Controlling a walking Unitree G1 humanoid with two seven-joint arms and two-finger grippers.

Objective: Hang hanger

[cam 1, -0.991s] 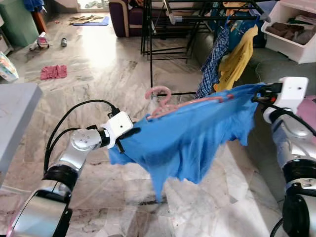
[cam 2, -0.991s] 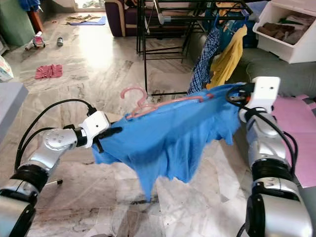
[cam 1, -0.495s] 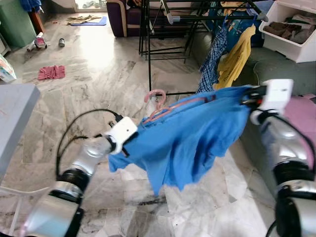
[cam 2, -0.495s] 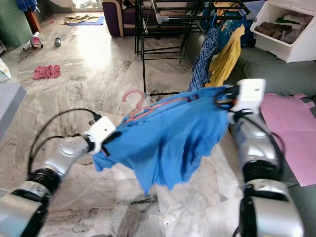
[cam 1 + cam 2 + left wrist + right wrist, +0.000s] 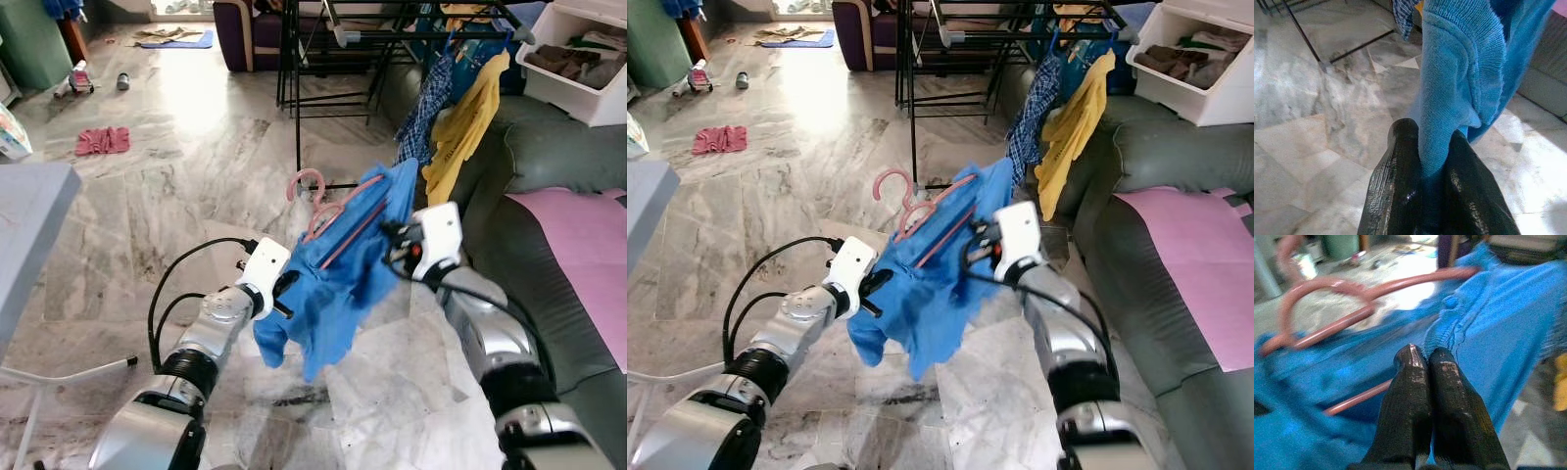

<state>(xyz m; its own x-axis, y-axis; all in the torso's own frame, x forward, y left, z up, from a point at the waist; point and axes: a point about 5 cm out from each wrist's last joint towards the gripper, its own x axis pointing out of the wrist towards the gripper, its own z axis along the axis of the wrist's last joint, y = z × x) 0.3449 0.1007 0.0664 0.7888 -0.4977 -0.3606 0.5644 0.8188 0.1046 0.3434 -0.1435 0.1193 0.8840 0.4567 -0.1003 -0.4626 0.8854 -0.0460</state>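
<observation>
Hanger [image 5: 328, 201], pink, sits inside a blue shirt [image 5: 328, 264] now bunched as left gripper [image 5: 1422, 161] and right gripper [image 5: 1428, 363], each pinching fabric, have drawn together; the rack [image 5: 392, 24] beyond remains unreached.

silver arms [image 5: 211, 328] — white wrists, black cables

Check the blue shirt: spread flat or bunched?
Bunched. The blue shirt hangs in folds on the pink hanger, pinched between left gripper and right gripper.
</observation>
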